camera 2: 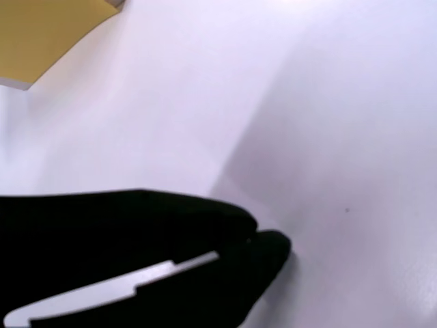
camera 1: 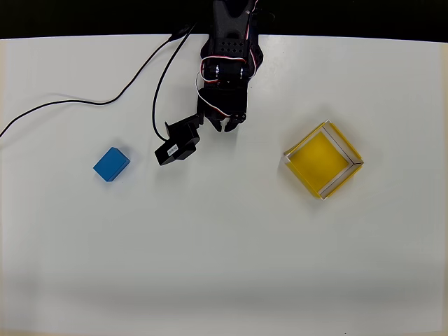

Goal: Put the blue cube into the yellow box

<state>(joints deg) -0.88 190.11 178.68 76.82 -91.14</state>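
In the overhead view the blue cube [camera 1: 111,164] rests on the white table at the left, untouched. At the right sits the yellow box [camera 1: 323,160], turned like a diamond, with nothing inside. Between them, near the table's back edge, my black gripper [camera 1: 225,126] hangs low over bare table, well apart from both. The wrist view shows the two black fingers pressed together at their tips [camera 2: 263,242], so the gripper is shut with nothing held. A corner of the yellow box [camera 2: 48,31] peeks in at the wrist view's top left.
A black boxy part of the arm [camera 1: 177,143] juts out left of the gripper, toward the cube. Black cables [camera 1: 105,103] trail across the table's back left. The white table [camera 1: 224,266] stretches bare across the front.
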